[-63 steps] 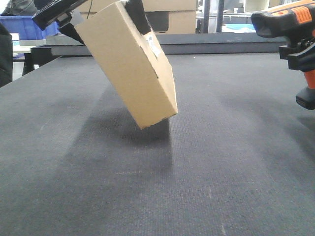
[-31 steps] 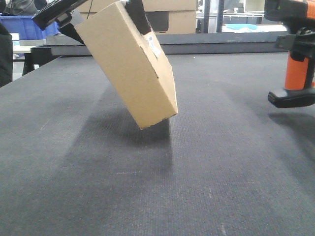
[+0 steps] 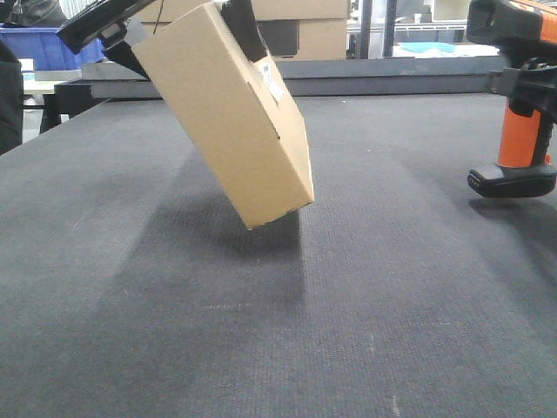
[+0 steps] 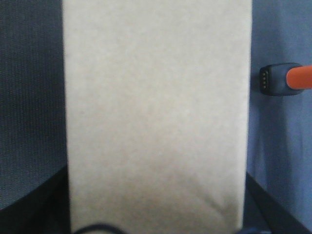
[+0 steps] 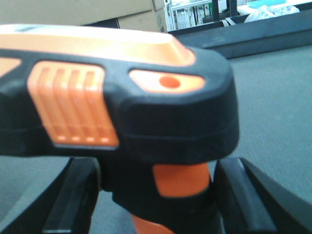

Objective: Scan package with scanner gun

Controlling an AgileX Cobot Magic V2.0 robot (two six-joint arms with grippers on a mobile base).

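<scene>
The package (image 3: 226, 122), a plain brown box with a small white label (image 3: 272, 85) on its right face, hangs tilted above the dark table (image 3: 261, 331). My left gripper (image 3: 187, 35) is shut on its upper end. In the left wrist view the package (image 4: 156, 117) fills the frame between my left gripper's (image 4: 156, 204) dark fingers. At the far right the scanner gun (image 3: 522, 131) stands upright, orange handle down, its black base (image 3: 512, 181) close to the table. My right gripper (image 3: 526, 87) is shut on it. The right wrist view shows the scanner gun (image 5: 122, 112) between the right gripper's (image 5: 156, 200) fingers.
Larger cardboard boxes (image 3: 300, 26) stand behind the table's far rail (image 3: 392, 83). A blue bin (image 3: 43, 48) sits at the back left. The scanner's base (image 4: 280, 79) shows right of the package in the left wrist view.
The scanner gun has swung from tilted to upright and come down and slightly left, its base now near the table. The package and left gripper have not moved.
</scene>
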